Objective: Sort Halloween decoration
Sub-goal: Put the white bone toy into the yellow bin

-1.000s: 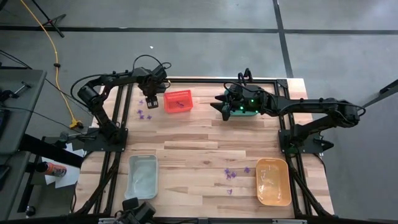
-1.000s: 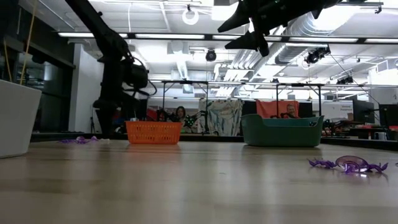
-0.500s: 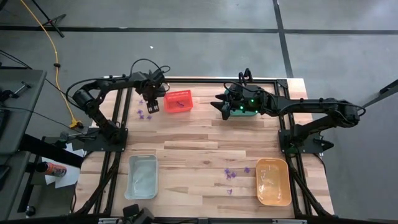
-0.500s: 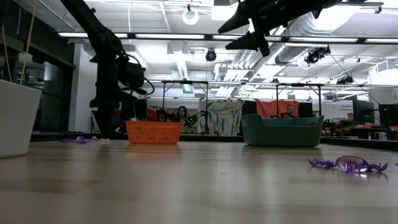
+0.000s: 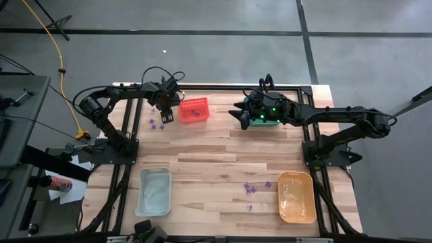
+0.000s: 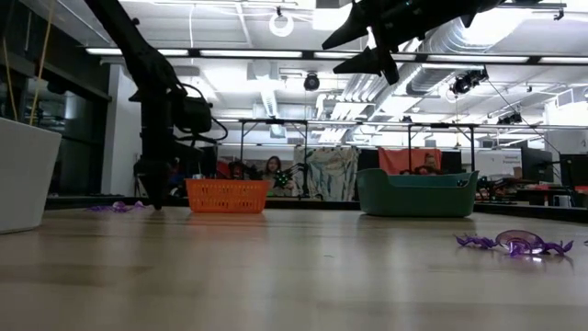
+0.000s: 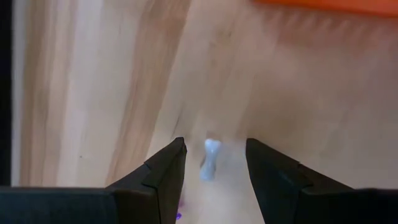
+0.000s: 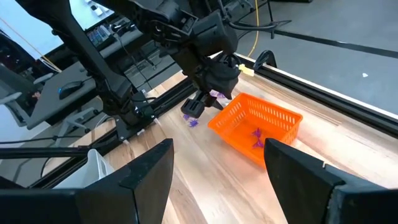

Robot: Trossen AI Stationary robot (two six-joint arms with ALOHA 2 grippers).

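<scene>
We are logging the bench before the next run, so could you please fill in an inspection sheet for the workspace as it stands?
Surface: wooden table, no spills seen.
Job's things: purple trinkets loose near the orange bin; more beside the red bin, which holds some; a small white piece between the left pincer's fingers.
Clutter: clear bin and green bin on the table.
Grippers: left pincer open, low beside the red bin; right pincer open, raised by the green bin.
Cables: yellow cable on the floor.
Surroundings: people seated beyond the table.
</scene>
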